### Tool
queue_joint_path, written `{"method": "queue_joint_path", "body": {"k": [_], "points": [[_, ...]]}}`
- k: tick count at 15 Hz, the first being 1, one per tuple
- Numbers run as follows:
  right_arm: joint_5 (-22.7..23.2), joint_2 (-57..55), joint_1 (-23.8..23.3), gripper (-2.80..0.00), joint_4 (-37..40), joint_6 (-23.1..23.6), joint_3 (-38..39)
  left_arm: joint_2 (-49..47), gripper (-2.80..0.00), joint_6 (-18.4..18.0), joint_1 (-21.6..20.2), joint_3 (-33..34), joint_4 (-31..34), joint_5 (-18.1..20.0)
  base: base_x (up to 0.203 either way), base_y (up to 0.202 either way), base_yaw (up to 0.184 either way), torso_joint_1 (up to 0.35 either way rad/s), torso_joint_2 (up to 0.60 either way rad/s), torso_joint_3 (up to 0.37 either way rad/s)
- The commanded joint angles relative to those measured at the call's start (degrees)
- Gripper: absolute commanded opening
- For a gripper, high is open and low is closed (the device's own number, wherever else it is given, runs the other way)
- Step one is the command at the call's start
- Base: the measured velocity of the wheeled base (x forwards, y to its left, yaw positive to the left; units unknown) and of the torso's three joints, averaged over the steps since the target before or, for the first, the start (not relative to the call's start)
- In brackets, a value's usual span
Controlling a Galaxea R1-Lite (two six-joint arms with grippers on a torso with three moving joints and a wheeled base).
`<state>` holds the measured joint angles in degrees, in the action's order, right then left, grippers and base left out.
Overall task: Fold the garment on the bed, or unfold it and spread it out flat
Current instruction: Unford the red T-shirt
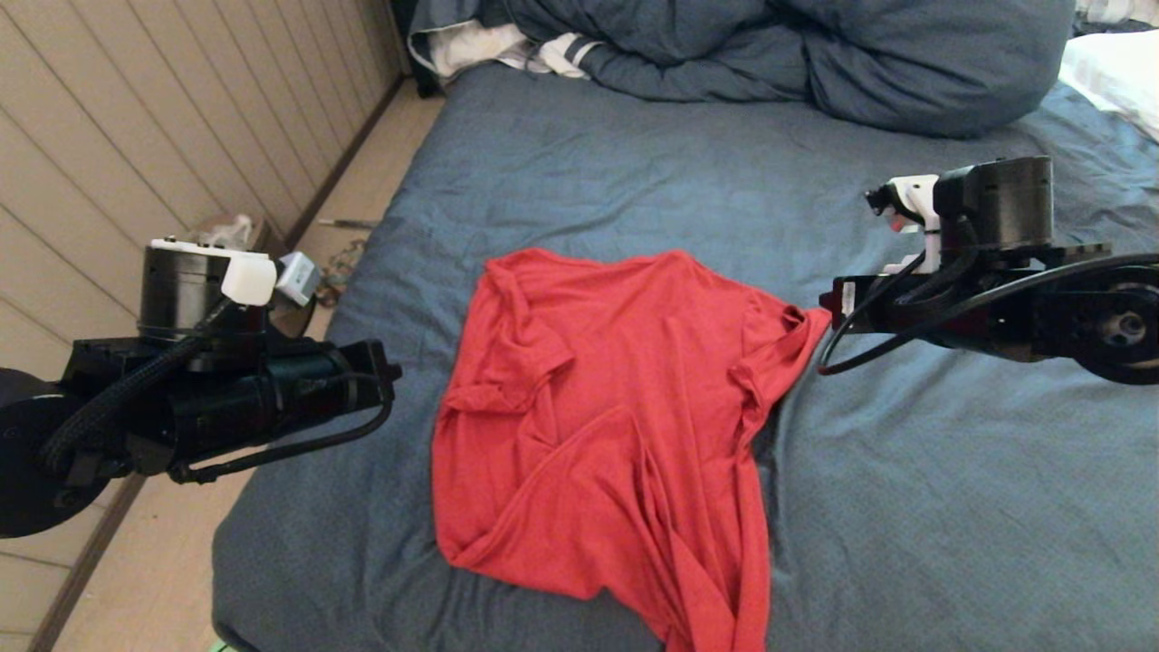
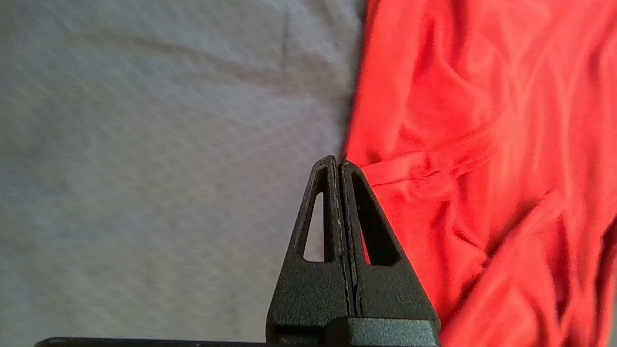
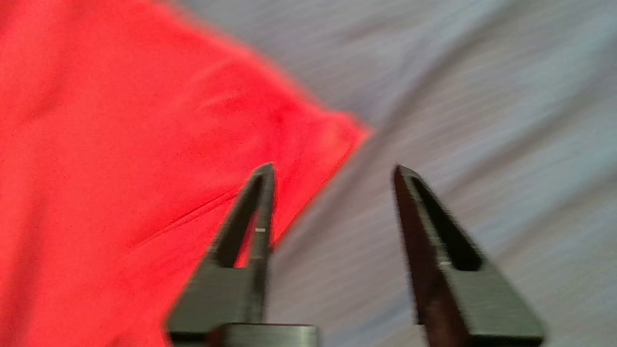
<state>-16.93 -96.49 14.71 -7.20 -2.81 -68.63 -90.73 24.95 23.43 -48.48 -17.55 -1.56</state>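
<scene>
Garment (image 1: 598, 426) lies rumpled on the bed (image 1: 905, 498) — plain side up.

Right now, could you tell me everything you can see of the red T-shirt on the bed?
The red T-shirt is plain, soft knit fabric, lying crumpled on the slate-blue bed. Its sleeves are bunched, diagonal creases cross the body, and its near end reaches the mattress edge. The open right gripper hangs over its pointed corner; the shut left gripper sits by its opposite edge. Neither holds it.

A bunched dark-blue duvet (image 1: 815, 54) is heaped at the far end, a white striped cloth (image 1: 507, 47) tucked beside it (half buried). A white pillow (image 1: 1114, 72) lies far right; pale wall panelling (image 1: 136, 118) runs along the left.
</scene>
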Motion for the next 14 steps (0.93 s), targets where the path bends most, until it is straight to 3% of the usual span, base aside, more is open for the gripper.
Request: {"method": "queue_joint_path", "body": {"k": [1,5,8,14], "points": [[-0.23,0.75,4.5,-2.8,7.2,-2.72,-4.14,0.48,-2.8,1.97,0.59,-0.2,-0.04,-0.28,0.0,0.0,0.0,0.0,0.0,0.0],[0.03,-4.01,8.8,-2.8,25.51,-12.83,-16.14,1.39,-2.8,3.48,1.31,0.05,0.4,-0.32,0.0,0.0,0.0,0.0,0.0,0.0],[0.14,-9.39,9.79,-2.8,28.14,-15.19,-19.85,1.35,-2.8,4.06,1.36,0.67,0.5,-0.2,0.0,0.0,0.0,0.0,0.0,0.0],[0.41,-14.65,10.19,-2.8,27.95,-15.56,-21.67,1.18,-2.8,4.41,1.36,1.36,0.14,-0.11,0.0,0.0,0.0,0.0,0.0,0.0]]}}
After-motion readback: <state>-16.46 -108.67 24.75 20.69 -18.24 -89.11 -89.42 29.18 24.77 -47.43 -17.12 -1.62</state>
